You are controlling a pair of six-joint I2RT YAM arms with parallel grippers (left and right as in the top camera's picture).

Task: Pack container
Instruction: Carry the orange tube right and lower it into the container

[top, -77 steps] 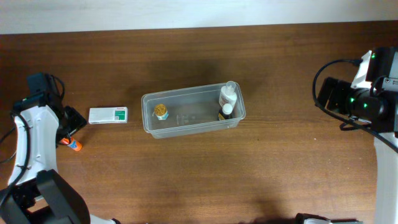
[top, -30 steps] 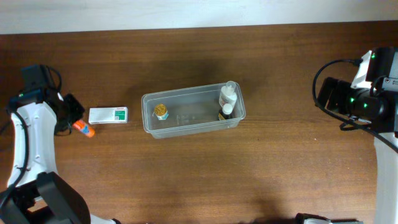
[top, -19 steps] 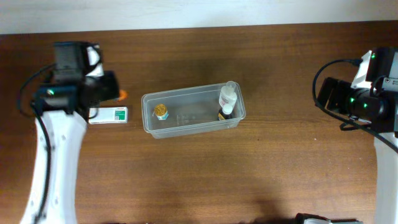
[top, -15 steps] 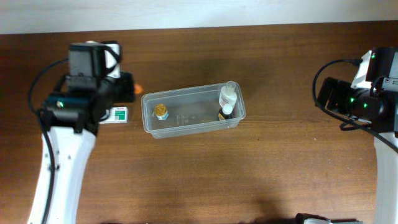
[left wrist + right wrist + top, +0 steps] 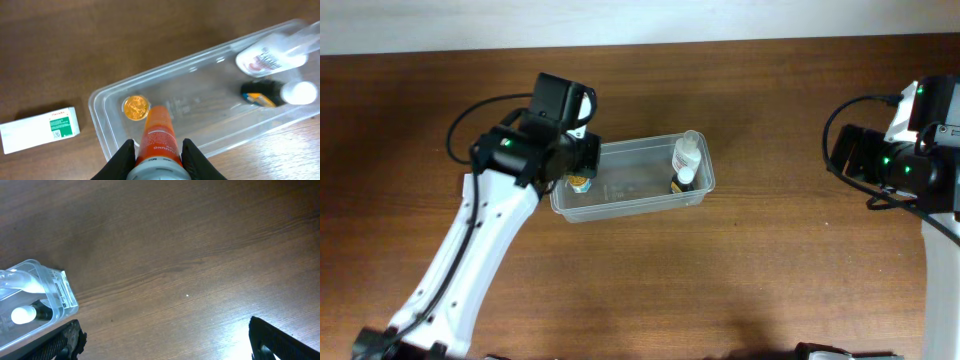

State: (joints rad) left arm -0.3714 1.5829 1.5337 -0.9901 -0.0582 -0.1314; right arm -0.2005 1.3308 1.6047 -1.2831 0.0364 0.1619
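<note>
The clear plastic container (image 5: 630, 200) stands mid-table and also shows in the left wrist view (image 5: 200, 125). Inside are a gold-capped jar (image 5: 135, 108) at its left end, a clear white-labelled bottle (image 5: 270, 55) and a dark bottle with a white cap (image 5: 280, 93) at its right end. My left gripper (image 5: 159, 150) is shut on an orange tube (image 5: 159, 131) and holds it over the container's left end, above the near wall. In the overhead view the left arm (image 5: 545, 135) hides the tube. My right gripper (image 5: 165, 340) is open and empty over bare table, right of the container (image 5: 30, 300).
A small white-and-green carton (image 5: 40, 130) lies on the table left of the container; the left arm hides it in the overhead view. The wooden table (image 5: 770, 270) runs to a pale back edge (image 5: 640, 20). The right arm (image 5: 910, 160) stays at the far right.
My left gripper has carried the orange tube from the far left, past the carton, to above the container's left end. The right arm has not moved.
</note>
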